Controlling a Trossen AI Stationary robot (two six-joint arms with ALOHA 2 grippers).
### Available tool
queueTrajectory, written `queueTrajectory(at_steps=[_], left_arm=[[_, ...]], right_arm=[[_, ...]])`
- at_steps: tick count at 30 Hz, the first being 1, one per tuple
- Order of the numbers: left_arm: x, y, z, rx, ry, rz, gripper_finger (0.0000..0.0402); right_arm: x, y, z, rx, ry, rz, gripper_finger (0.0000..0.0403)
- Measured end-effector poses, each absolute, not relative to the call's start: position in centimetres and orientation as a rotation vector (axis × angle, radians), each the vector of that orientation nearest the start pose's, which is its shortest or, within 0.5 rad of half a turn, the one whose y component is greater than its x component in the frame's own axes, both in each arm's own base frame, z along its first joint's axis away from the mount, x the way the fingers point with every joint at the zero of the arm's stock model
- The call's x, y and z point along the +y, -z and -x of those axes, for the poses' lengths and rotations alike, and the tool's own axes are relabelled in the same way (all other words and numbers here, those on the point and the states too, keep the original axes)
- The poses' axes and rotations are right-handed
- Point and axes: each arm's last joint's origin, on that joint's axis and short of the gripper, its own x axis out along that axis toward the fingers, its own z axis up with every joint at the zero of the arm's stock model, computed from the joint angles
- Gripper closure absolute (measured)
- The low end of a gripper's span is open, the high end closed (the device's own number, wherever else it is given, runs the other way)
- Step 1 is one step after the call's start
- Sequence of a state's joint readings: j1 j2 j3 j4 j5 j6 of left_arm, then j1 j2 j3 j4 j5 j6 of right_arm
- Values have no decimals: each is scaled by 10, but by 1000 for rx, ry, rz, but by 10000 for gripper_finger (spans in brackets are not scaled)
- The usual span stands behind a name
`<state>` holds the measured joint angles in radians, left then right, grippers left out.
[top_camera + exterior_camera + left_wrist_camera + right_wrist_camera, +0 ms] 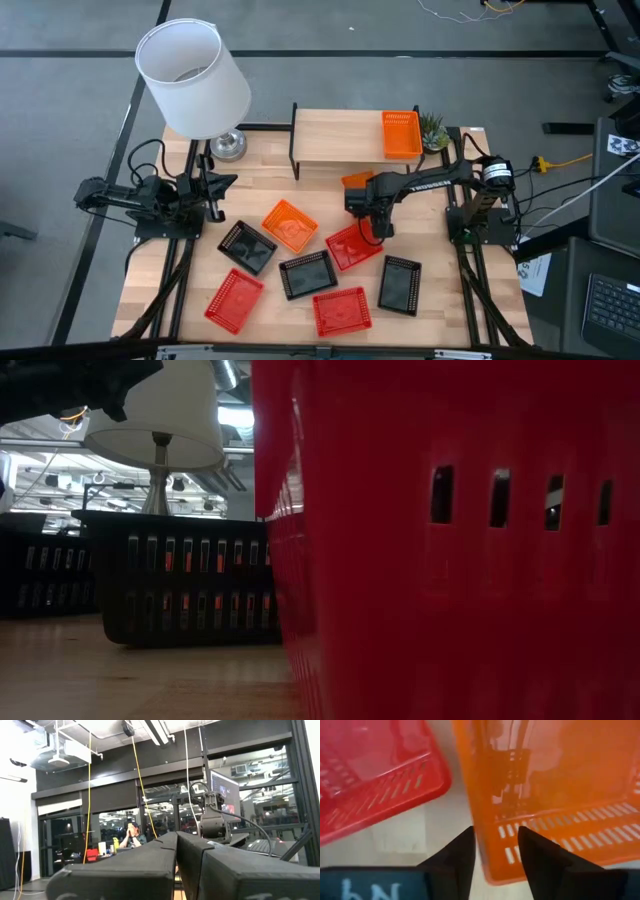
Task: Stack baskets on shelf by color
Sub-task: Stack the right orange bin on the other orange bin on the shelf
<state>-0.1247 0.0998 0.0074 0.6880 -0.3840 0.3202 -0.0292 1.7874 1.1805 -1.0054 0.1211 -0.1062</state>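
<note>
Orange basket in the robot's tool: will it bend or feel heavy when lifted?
Probably light: the orange basket has thin plastic walls full of slots. It may flex a little, since the right tool pinches just one wall. Its shiny plastic could slip. The left tool waits at the table's side.

Bare shelf (pixel 330 140) board left of an orange basket (pixel 401 134) at its right end. Lamp (pixel 195 80) crowding upper left. Seven baskets scattered centre and lower frame, narrow gaps between.
</note>
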Motion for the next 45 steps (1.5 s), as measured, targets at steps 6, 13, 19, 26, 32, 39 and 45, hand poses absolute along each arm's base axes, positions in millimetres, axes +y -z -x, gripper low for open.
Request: queueTrajectory(at_steps=[6, 13, 19, 26, 32, 39, 45], left_arm=[[0, -220, -86, -526, -341, -164, 401], [0, -218, -87, -506, -339, -170, 401], [0, -218, -87, -506, -338, -170, 401], [0, -218, -87, -506, -339, -170, 401], [0, -218, -87, -506, -338, -170, 401], [0, -218, -87, -506, -339, -170, 401], [0, -218, -87, -506, -338, -170, 401]], right_arm=[[-11, -180, -311, 1604, 90, 197, 379], [-3, -206, -322, 1575, 70, 217, 396], [6, -253, -329, 1567, 35, 220, 399], [20, -325, -333, 1443, -106, 181, 400], [18, -388, -323, 1305, -116, 234, 401], [-10, -430, -314, 1169, 203, 418, 401], [-49, -427, -311, 1220, 418, 412, 401]])
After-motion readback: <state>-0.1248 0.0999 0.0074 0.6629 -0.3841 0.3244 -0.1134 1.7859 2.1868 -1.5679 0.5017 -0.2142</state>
